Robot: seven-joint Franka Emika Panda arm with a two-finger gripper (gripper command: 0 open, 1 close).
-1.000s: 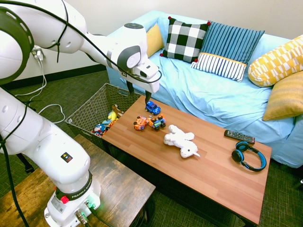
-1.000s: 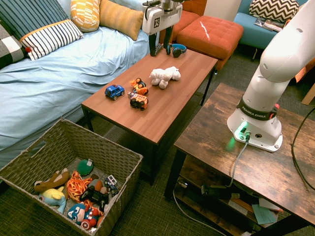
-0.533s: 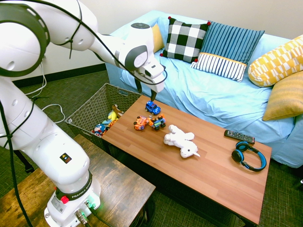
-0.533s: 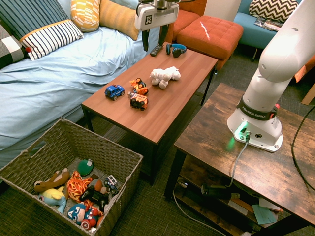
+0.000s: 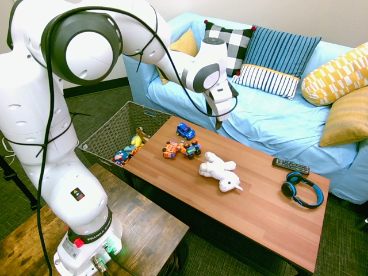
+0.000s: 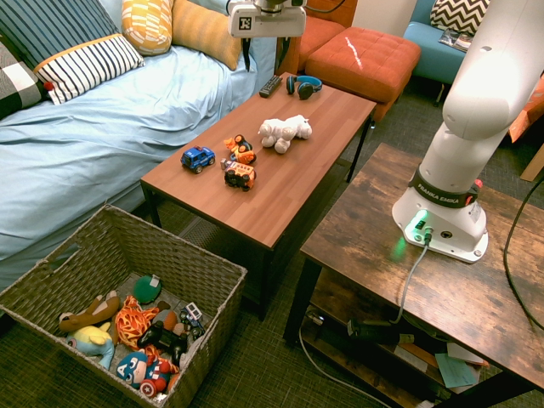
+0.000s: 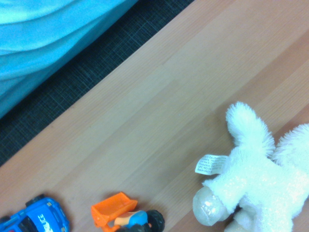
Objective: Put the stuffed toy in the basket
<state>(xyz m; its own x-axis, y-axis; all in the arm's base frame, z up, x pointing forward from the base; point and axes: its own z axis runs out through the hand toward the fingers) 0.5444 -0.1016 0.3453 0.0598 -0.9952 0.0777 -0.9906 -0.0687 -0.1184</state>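
The white arm's end effector point(image 5: 218, 117), fingers spread wide and carrying nothing, has swung from above the toy-car end of the wooden tabletop point(image 5: 253, 215) along its sofa-side edge, so it now hangs closer to the fluffy white stuffed toy point(image 5: 220, 171), which suggests the approach to the grasp is under way. That toy lies untouched mid-tabletop, well apart from the dark woven-mesh basket point(image 6: 119, 246) on the floor. The wrist view alone shows the toy's sewn-in label point(image 7: 211, 164), while only the second exterior view looks down onto the toys already heaped inside the basket.
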